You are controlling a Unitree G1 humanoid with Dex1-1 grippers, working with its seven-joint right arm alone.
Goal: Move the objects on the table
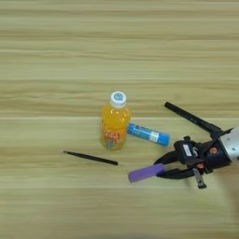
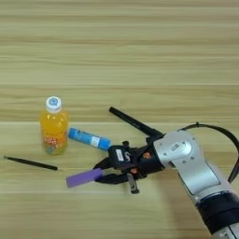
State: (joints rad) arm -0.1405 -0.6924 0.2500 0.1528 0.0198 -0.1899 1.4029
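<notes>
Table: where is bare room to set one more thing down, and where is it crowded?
The table is bare across its whole far part, beyond the orange-juice bottle, and along the near edge below the thin black stick. It is crowded in the middle right: bottle, blue tube, black marker, and the claw at the purple bar.

- The wooden table (image 1: 56,42) has long grain stripes.
- An orange-juice bottle (image 1: 114,122) is in the middle.
- A blue tube (image 1: 149,134) lies just right of it.
- A thin black stick (image 1: 90,158) lies nearer, to the left.
- A black marker pen (image 1: 192,118) lies at the right.
</notes>
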